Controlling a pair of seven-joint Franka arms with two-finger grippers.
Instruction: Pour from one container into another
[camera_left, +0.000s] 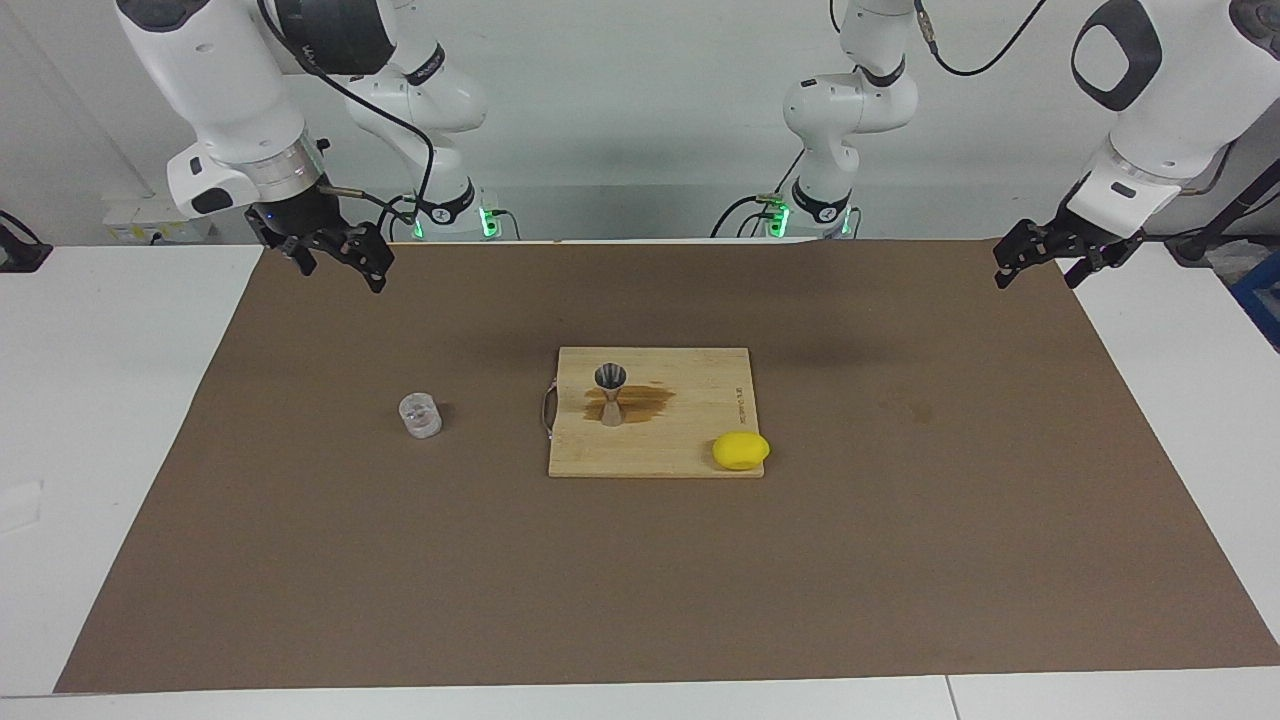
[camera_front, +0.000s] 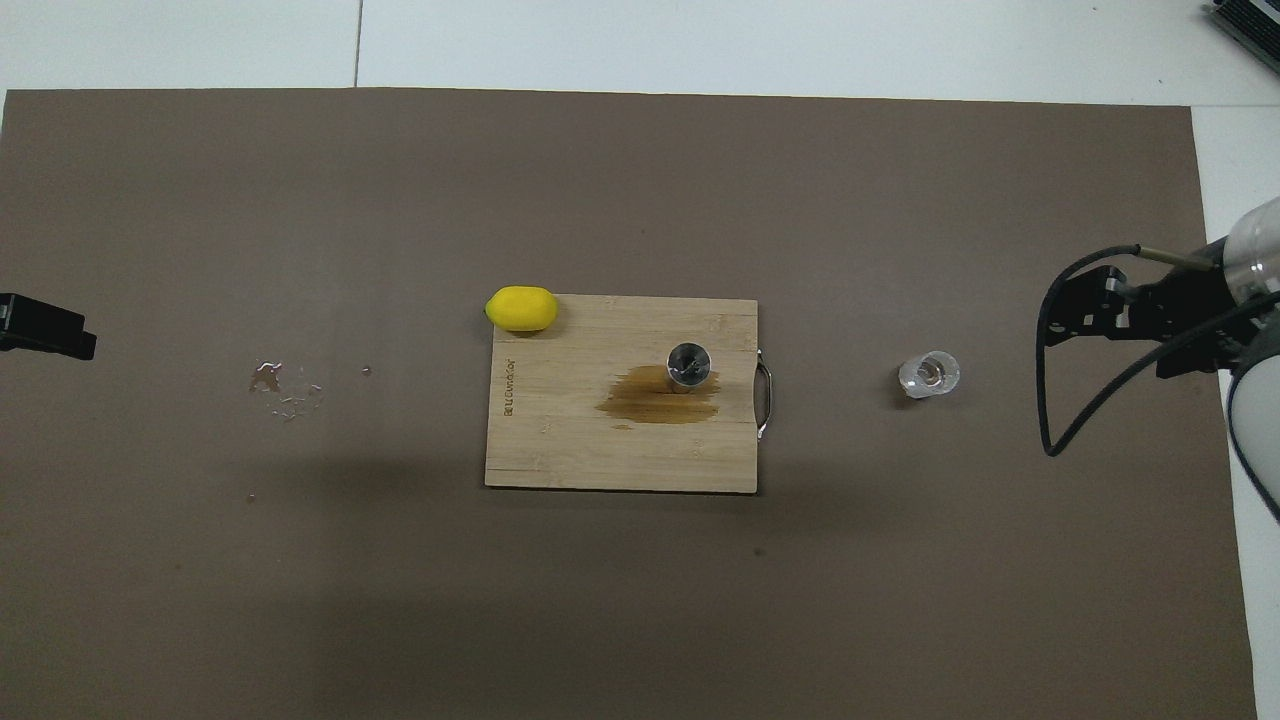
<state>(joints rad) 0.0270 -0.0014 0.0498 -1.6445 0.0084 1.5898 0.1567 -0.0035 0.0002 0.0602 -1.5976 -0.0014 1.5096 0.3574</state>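
A matt brown mat (camera_left: 900, 560) covers the white desk (camera_left: 110, 400). The board (camera_left: 680, 450) is pale wood with a dark wet stain (camera_left: 640, 400). The jigger (camera_left: 611, 394) is shiny metal, the cup (camera_left: 420, 415) clear ribbed glass, the lemon (camera_left: 741, 451) smooth yellow

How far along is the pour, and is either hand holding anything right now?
The pour looks finished: the glass cup stands upright on the brown mat, apart from the cutting board, where the jigger stands beside a wet stain. Nothing is in hand: the right hand and left hand hang open and empty above the mat's left and right sides. Nothing visible looks left to do.
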